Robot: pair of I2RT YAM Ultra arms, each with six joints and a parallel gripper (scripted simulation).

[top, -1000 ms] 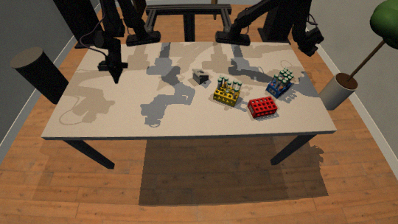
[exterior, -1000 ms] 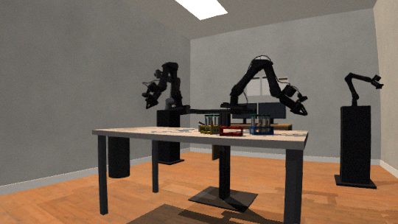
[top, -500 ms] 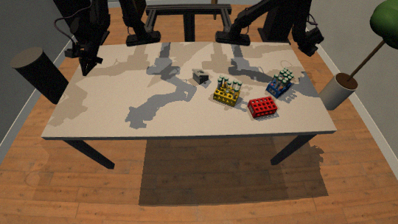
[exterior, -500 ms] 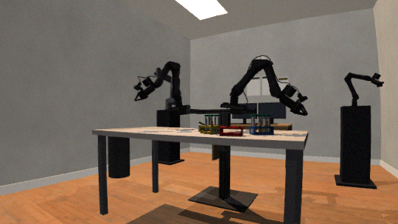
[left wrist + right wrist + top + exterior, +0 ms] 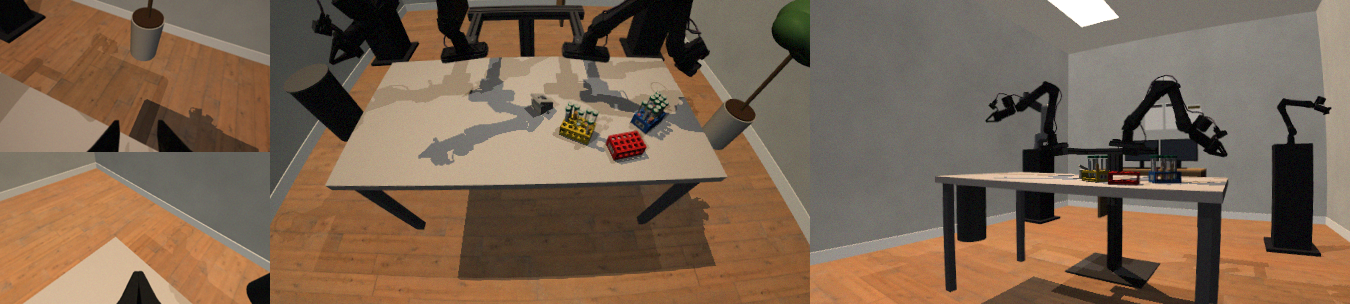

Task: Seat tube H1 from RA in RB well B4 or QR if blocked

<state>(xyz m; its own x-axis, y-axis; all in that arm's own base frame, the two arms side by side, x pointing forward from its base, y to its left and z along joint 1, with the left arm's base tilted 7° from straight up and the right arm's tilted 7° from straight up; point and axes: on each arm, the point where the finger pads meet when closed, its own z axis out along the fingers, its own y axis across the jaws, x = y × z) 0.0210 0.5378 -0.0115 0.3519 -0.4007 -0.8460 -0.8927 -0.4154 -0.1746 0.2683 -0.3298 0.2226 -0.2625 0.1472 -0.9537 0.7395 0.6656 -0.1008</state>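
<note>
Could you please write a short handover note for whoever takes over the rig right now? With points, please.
Left jaws (image 5: 695,72) (image 5: 1224,154): partly open, nothing between them.
Right jaws (image 5: 331,60) (image 5: 988,120): shut on nothing.
Blue rack (image 5: 641,123) (image 5: 1166,178) and yellow rack (image 5: 576,134) (image 5: 1097,176) hold green-capped tubes; red rack (image 5: 626,146) (image 5: 1123,182) has none.
Done: no tube transfer can be confirmed; tube H1 and well B4 can't be picked out.
Left: check B4 for a flat piece, seat H1 there or in red, let go, press DONE.
</note>
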